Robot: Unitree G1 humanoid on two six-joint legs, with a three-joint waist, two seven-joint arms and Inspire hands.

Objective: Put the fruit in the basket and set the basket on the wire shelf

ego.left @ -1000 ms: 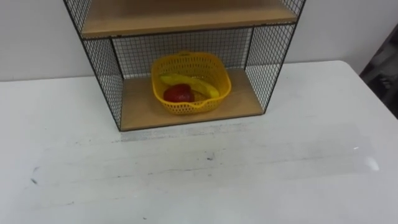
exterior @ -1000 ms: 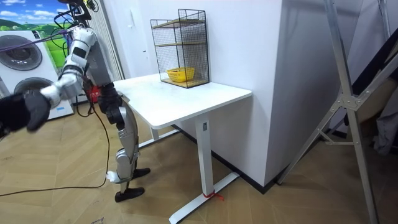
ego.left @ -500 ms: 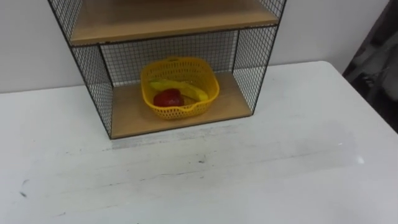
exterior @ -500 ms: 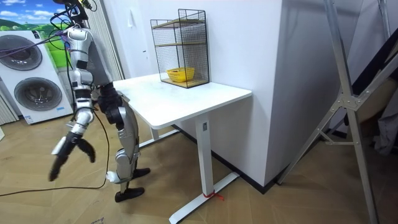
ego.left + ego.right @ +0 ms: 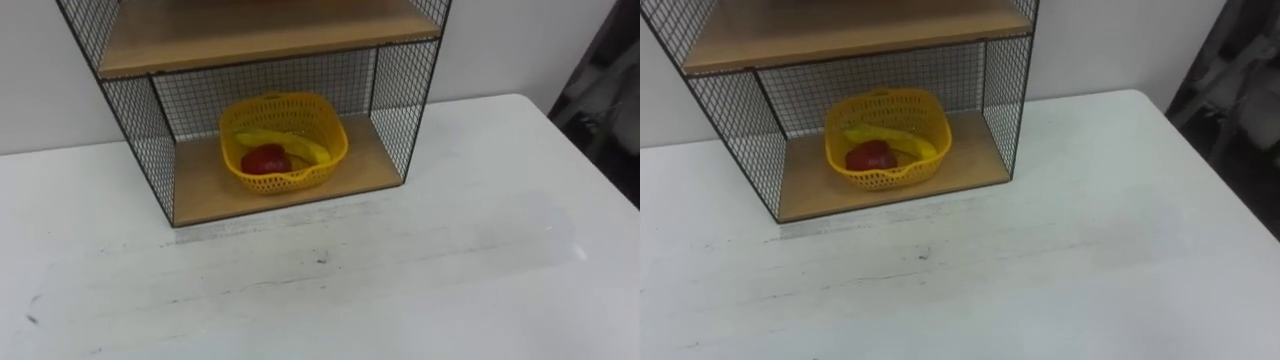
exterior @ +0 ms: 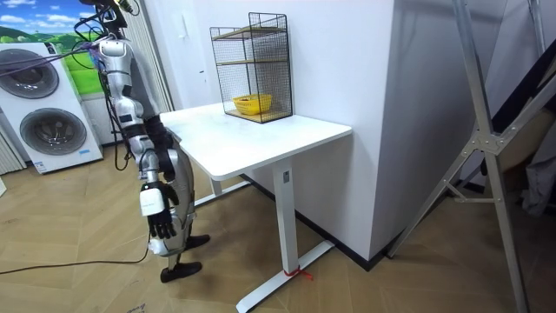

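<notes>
Basket (image 5: 283,140), banana (image 5: 305,148) and red fruit (image 5: 265,160) inside, seated on bottom board of wire shelf (image 5: 400,110). Right hand (image 6: 156,224) hangs slack and empty beside the robot's leg (well apart; its target lies up and ahead, across the table (image 5: 400,270)).

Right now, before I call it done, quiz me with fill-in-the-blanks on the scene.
The basket sits on the shelf's ___ board.
Beside the banana lies a ___ fruit.
The table under the shelf is ___.
Missing: bottom, red, white.
</notes>
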